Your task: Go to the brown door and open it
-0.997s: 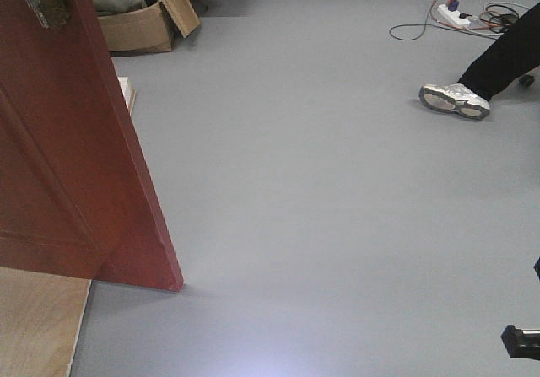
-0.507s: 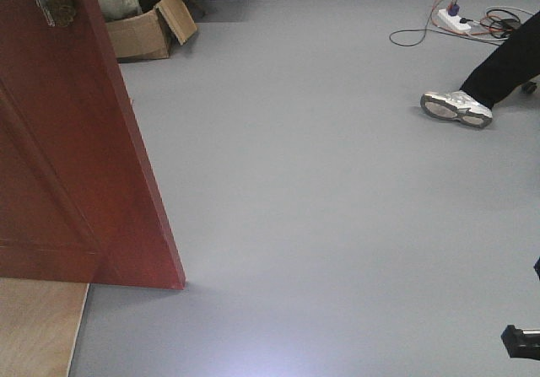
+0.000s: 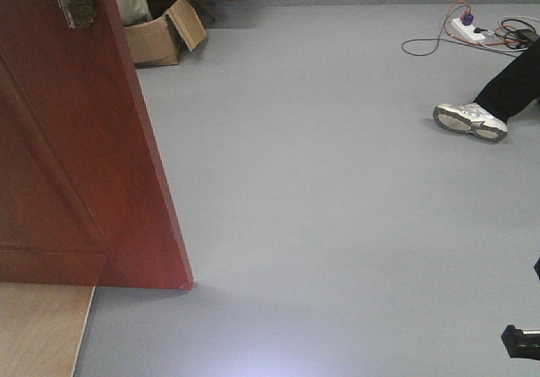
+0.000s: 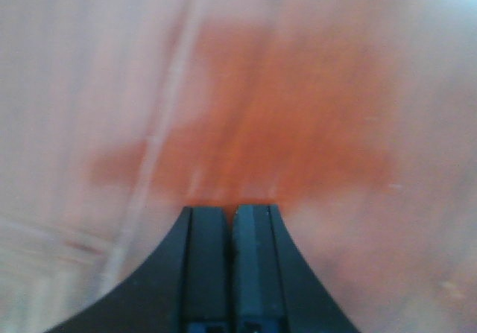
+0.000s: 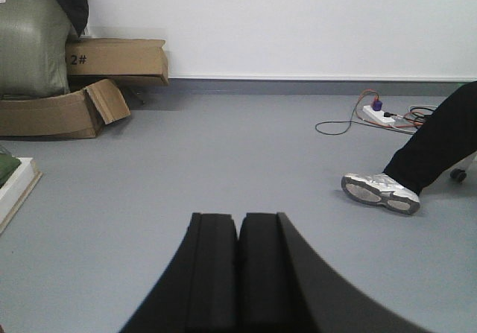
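The brown door point(image 3: 76, 158) fills the left of the front view, standing ajar at an angle, its bottom corner on the grey floor. Its tarnished brass handle plate point(image 3: 72, 2) shows at the top left edge. In the left wrist view the door point(image 4: 298, 124) is a blurred reddish surface right in front of my left gripper point(image 4: 232, 210), which is shut with nothing between its fingers. Whether its tips touch the door I cannot tell. My right gripper point(image 5: 239, 217) is shut and empty, pointing over open grey floor.
Tan cardboard boxes point(image 3: 164, 35) and a green sack point(image 5: 33, 39) lie by the far wall behind the door. A person's leg and sneaker point(image 3: 469, 120) and a power strip with cables point(image 3: 468, 29) are at the right. Pale plywood point(image 3: 42, 331) lies under the door.
Everything in the front view has shifted right and a little down. The door's bottom corner, the boxes and the sneaker all sit further right than a second ago.
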Motion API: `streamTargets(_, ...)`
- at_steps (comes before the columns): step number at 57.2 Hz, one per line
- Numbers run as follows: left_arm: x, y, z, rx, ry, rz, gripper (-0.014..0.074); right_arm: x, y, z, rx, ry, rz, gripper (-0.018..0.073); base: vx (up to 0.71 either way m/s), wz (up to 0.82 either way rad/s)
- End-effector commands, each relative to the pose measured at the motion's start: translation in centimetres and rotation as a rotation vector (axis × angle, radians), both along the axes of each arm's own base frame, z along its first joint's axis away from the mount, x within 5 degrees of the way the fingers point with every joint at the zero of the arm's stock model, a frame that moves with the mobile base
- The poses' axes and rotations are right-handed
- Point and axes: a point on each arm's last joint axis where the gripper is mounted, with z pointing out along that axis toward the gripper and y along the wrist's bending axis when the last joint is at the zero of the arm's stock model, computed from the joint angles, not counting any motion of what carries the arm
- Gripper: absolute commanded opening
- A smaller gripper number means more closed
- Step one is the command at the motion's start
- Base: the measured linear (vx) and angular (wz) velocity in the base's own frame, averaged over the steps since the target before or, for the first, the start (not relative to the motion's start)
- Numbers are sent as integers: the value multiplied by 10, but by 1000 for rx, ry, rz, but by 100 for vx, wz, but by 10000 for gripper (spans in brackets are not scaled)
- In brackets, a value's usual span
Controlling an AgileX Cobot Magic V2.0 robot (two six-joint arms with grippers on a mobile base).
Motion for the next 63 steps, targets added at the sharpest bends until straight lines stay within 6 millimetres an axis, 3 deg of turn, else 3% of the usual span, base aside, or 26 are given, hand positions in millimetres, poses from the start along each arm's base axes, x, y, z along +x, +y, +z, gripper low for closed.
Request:
streamTargets(1, -22, -2, 32, -7, -100, 24, -6, 2, 0, 5, -12, -63, -3, 0, 7, 4)
streamTargets(63, -22, -2, 32, -7, -100, 24, -6, 2, 0, 5, -12, -63, -3, 0, 2, 1)
